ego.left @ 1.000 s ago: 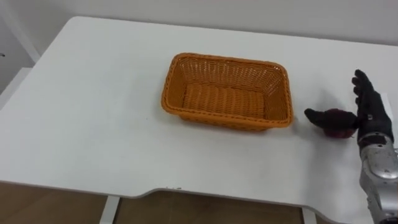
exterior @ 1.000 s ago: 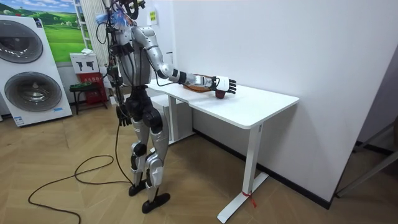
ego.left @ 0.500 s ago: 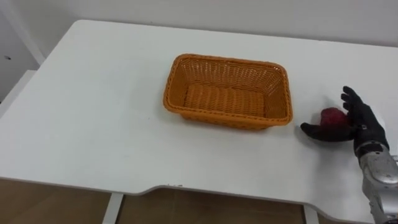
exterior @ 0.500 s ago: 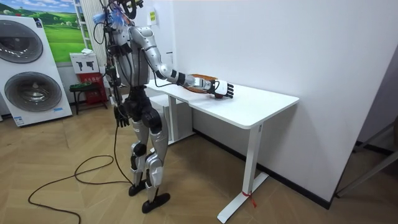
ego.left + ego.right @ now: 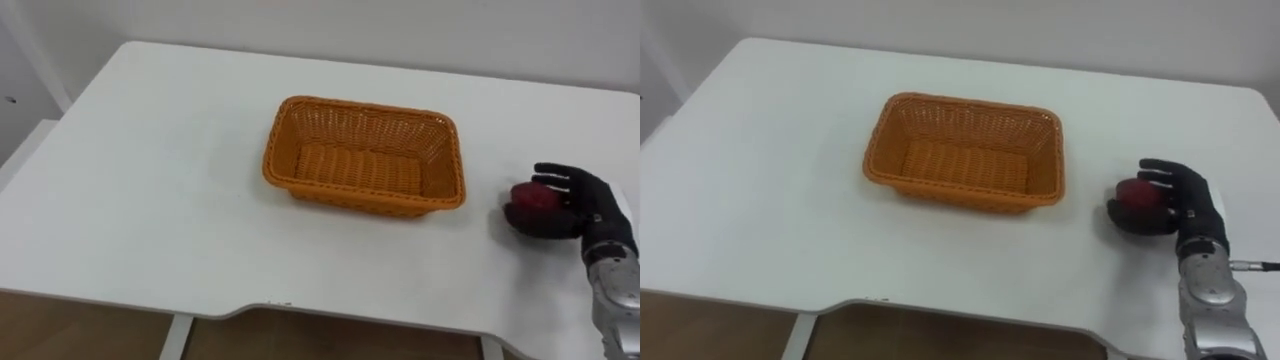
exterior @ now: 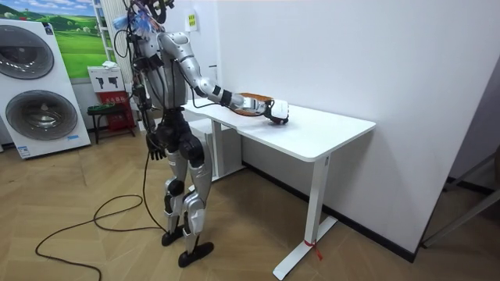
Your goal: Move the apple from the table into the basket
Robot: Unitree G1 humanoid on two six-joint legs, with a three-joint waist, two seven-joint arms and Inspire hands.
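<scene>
Right robot hand (image 5: 587, 205) curls around the red apple (image 5: 531, 199) on the white bench (image 5: 150, 200), just right of the orange basket (image 5: 360, 198).

A white table (image 5: 150, 200) stands with its long side against a white wall (image 6: 351, 70), its top carried on a white frame with a foot at each end. The floor (image 6: 94, 257) is pale wood laid in a zigzag pattern. At the room view's left stands a washing machine (image 6: 47, 117). A poster of green fields (image 6: 78, 39) hangs near it, with a small dark stool (image 6: 103, 112) below.
</scene>
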